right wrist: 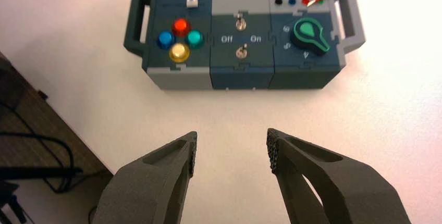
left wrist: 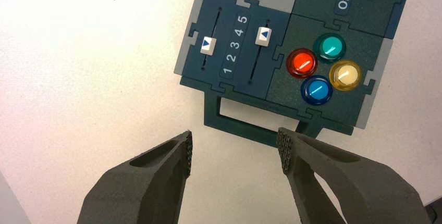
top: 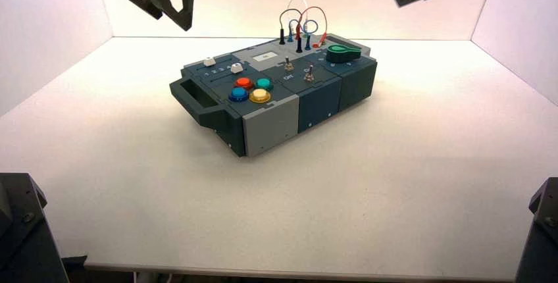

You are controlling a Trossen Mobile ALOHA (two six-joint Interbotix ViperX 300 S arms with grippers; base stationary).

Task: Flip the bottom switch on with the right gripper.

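- The bottom switch (right wrist: pixel 242 52) is a tiny silver metal toggle lever on a round nut; it sits in the upper middle of the right wrist view, on a dark blue panel, nearer the box's (top: pixel 270 127) navy front face than the matching top switch (right wrist: pixel 241 24).
- In that view the words "Off" and "On" are printed on the panel, left and right of the two toggles; which side the bottom lever leans to, I cannot tell for sure.
- The right gripper (right wrist: pixel 232 132) is spread wide, nothing between its fingers; it hangs at the upper right of the high view, well apart from the box.
- The left gripper (top: pixel 172 22) is spread too, also holding nothing; it hangs at the upper left of the high view.
- The box stands slightly turned, in the upper middle of the high view, on a pale table (top: pixel 276 217); red, blue, green and yellow buttons (right wrist: pixel 180 39) cluster on its left part.
- Two white sliders (left wrist: pixel 207 46) flank the numbers 1 to 5; one sits toward the 1 end, the other near the 5 end.
- A green rotary knob (right wrist: pixel 311 34) sits right of the toggles in the right wrist view, its pointer aimed lower right; plugged wires (top: pixel 307 16) arch behind.
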